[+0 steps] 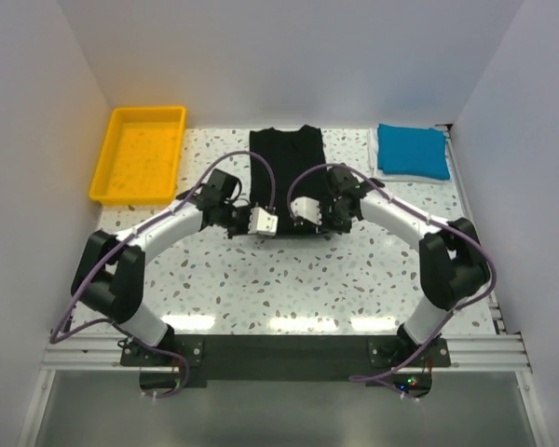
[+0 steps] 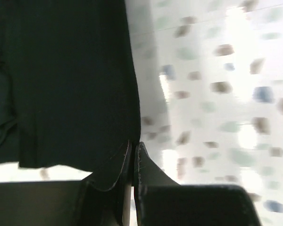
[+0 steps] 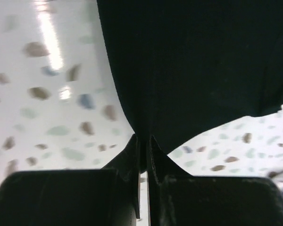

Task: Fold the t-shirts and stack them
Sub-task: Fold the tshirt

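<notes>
A large black t-shirt [image 1: 286, 160] lies as a long strip at the middle back of the table. My left gripper [image 1: 247, 223] is at its near left corner and my right gripper [image 1: 321, 216] is at its near right corner. In the left wrist view the fingers [image 2: 146, 165] are pressed together at the edge of the black t-shirt [image 2: 61, 84]. From the right wrist, the black t-shirt [image 3: 198, 61] runs down between the shut fingers [image 3: 158, 153]. A folded blue t-shirt [image 1: 412, 151] rests on a white t-shirt [image 1: 388, 172] at the back right.
A yellow plastic tray [image 1: 105, 160] stands at the back left. The speckled table [image 1: 289, 279] stretches in front of the grippers. White walls close in the left, back and right sides.
</notes>
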Available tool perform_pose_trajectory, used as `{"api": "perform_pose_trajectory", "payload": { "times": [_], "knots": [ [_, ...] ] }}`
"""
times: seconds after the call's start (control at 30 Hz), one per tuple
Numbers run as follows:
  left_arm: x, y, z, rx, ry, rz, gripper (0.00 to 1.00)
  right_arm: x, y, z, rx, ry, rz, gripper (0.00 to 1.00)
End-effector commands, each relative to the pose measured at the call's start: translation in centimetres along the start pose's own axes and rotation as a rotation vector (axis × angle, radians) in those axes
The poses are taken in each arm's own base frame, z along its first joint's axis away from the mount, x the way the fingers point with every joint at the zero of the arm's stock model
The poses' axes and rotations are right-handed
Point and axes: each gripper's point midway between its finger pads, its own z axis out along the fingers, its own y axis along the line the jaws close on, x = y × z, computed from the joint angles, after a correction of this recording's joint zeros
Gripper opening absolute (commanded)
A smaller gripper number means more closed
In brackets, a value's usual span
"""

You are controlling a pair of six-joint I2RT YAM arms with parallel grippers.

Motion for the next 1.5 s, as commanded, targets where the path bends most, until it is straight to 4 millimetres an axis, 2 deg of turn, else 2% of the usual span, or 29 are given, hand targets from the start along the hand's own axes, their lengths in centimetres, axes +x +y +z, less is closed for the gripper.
{"api": "perform_pose_trajectory", "payload": {
  "times": [0.0,0.03,0.1,0.17,0.2,0.27,0.37,0.4,0.47,0.5,0.53,0.57,0.6,0.63,0.67,0.73,0.77,0.83,0.9,0.97,1.07,1.13,1.17,1.2,1.27,1.3,1.33,1.4,1.47],
  "knots": [
    [-2.0,-9.3,-1.4,0.227,-0.039,-0.054,0.00,-0.2,5.9,-4.0,-0.081,-0.026,-0.029,0.00],
    [-2.5,-11.3,-1.8,0.270,-0.047,-0.072,0.00,0.8,8.7,-4.4,-0.145,0.000,-0.014,0.00],
    [-4.9,-15.3,-3.6,0.365,-0.118,-0.112,0.00,-0.2,11.2,-7.2,-0.148,-0.043,-0.044,0.00],
    [-6.7,-16.8,-5.6,0.408,-0.157,-0.179,0.00,-0.7,12.6,-9.9,-0.172,-0.063,-0.016,0.00],
    [-8.3,-16.0,-6.4,0.398,-0.190,-0.182,0.00,-1.2,12.5,-11.1,-0.158,-0.088,-0.015,0.00],
    [-9.2,-14.8,-7.1,0.378,-0.181,-0.192,0.00,-1.5,11.3,-12.7,-0.122,-0.081,-0.044,0.00],
    [-9.7,-9.3,-7.3,0.266,-0.160,-0.164,0.00,-1.4,7.8,-12.6,-0.073,-0.069,-0.065,0.00],
    [-9.7,-6.0,-8.0,0.194,-0.166,-0.168,0.00,-1.7,6.2,-11.8,-0.080,-0.063,-0.060,0.00],
    [-7.4,-3.1,-6.6,0.199,-0.135,-0.226,0.00,-1.2,3.3,-10.8,-0.073,-0.061,-0.033,0.00],
    [-7.0,-0.2,-7.2,0.151,-0.143,-0.241,0.00,-1.2,2.0,-10.3,-0.074,-0.066,-0.016,0.00],
    [-6.2,0.9,-6.8,0.154,-0.140,-0.266,0.00,-1.7,-0.3,-8.8,-0.089,-0.076,-0.001,0.00],
    [-4.3,1.8,-5.0,0.189,-0.124,-0.322,0.00,-1.2,-1.9,-8.2,-0.080,-0.074,0.010,0.00],
    [-3.9,4.3,-5.2,0.147,-0.138,-0.330,0.00,-1.2,-3.2,-7.4,-0.077,-0.076,0.020,0.00],
    [-3.1,5.5,-4.7,0.137,-0.138,-0.352,0.00,-1.9,-5.4,-7.0,-0.047,-0.093,0.019,0.00],
    [-1.2,6.4,-2.7,0.147,-0.125,-0.408,0.00,-1.0,-6.0,-4.0,-0.104,-0.073,0.051,0.00],
    [0.3,8.7,-1.6,0.116,-0.107,-0.431,0.00,-1.2,-8.1,-1.8,-0.104,-0.072,0.064,0.00],
    [2.0,9.0,0.2,0.130,-0.094,-0.466,0.00,-0.5,-8.0,1.2,-0.157,-0.060,0.108,0.00],
    [3.9,9.8,1.6,0.108,-0.067,-0.488,0.00,-1.0,-9.4,2.7,-0.149,-0.083,0.143,0.00],
    [6.2,9.8,3.6,0.094,-0.027,-0.539,0.00,-0.5,-8.5,5.2,-0.204,-0.071,0.196,0.00],
    [6.9,9.2,4.4,0.118,-0.022,-0.566,0.00,0.0,-7.5,6.3,-0.232,-0.059,0.223,0.00],
    [7.2,5.9,4.4,0.171,-0.018,-0.588,0.00,0.7,-4.8,6.6,-0.281,-0.043,0.270,0.00],
    [6.6,3.5,3.9,0.207,-0.020,-0.569,0.00,0.3,-2.0,5.1,-0.327,-0.065,0.310,0.00],
    [5.4,3.1,2.5,0.189,-0.035,-0.516,0.00,-0.4,-0.7,4.2,-0.345,-0.079,0.341,0.00],
    [5.7,-0.3,2.7,0.244,-0.020,-0.535,0.00,-0.7,0.5,3.4,-0.362,-0.090,0.356,0.00],
    [5.0,-3.8,1.3,0.265,-0.019,-0.501,0.00,-1.3,4.6,1.5,-0.388,-0.111,0.387,0.00],
    [4.5,-4.9,1.0,0.274,-0.022,-0.487,0.00,-0.4,8.0,1.5,-0.447,-0.086,0.413,0.00],
    [4.1,-5.8,0.6,0.283,-0.031,-0.475,0.00,-1.1,8.7,-0.1,-0.427,-0.120,0.418,0.00],
    [2.8,-8.1,-0.4,0.311,-0.055,-0.467,0.11,-1.3,11.6,-1.0,-0.490,-0.124,0.437,0.12],
    [1.6,-8.7,-1.6,0.302,-0.074,-0.423,0.27,-2.3,13.7,-3.4,-0.596,-0.158,0.487,0.43]
  ]
}}
